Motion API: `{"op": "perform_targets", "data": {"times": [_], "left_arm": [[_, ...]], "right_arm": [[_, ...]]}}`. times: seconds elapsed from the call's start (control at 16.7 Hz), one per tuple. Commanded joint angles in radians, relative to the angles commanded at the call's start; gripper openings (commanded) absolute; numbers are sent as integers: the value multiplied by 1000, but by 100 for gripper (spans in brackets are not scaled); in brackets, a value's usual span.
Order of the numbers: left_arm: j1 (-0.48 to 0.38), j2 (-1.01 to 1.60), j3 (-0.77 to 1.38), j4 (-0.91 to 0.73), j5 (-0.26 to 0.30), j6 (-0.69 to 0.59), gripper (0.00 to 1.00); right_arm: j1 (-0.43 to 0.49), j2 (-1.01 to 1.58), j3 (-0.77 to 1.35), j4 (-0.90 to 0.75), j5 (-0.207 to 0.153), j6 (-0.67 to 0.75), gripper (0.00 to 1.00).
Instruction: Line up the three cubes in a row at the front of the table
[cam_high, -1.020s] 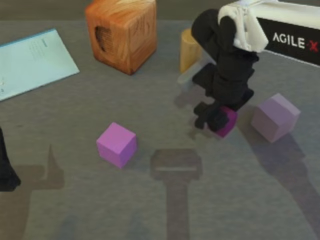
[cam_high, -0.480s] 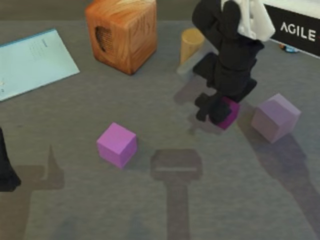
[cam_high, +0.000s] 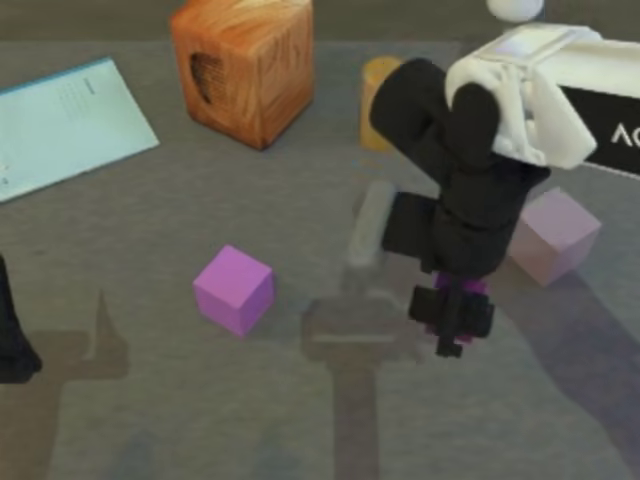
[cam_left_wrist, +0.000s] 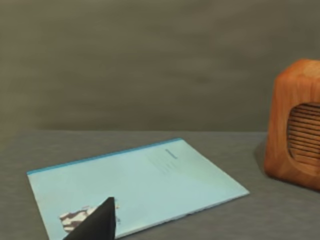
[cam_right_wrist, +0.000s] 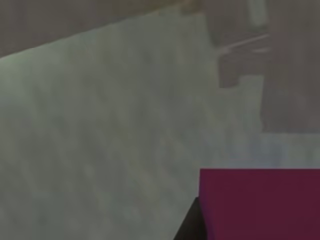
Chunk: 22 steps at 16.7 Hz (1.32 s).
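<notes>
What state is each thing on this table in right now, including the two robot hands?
Right hand: shut on the dark magenta cube, carrying it.
Dark magenta cube: gripped, mostly hidden from above.
Violet-pink cube: resting free on the table.
Pale mauve cube: resting, partly hidden by the right arm.
Orange wood block: standing.
Yellow cylinder: upright.
Turquoise paper: lying flat.
Left hand: parked at the left edge.

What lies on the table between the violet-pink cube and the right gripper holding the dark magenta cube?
In the top view, only bare table with shadows lies between the violet-pink cube and the right gripper carrying the dark magenta cube.
</notes>
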Motion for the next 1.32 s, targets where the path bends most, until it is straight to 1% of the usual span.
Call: {"op": "perform_targets", "data": {"times": [0.18,0.36,0.72,1.14,1.32], "left_arm": [[0,0,0,0,0,0,100],[0,0,0,0,0,0,100],[0,0,0,0,0,0,100],[0,0,0,0,0,0,100],[0,0,0,0,0,0,100]], "right_arm": [[68,-126,-160,31,-4,-116,0],[106,-194,-230,49,-5,-178,0],[101,-188,-243,64,-5,-176,0],[108,-107,-393,303,-5,-175,0],[110,-97,-409,326,-5,-177,0]]}}
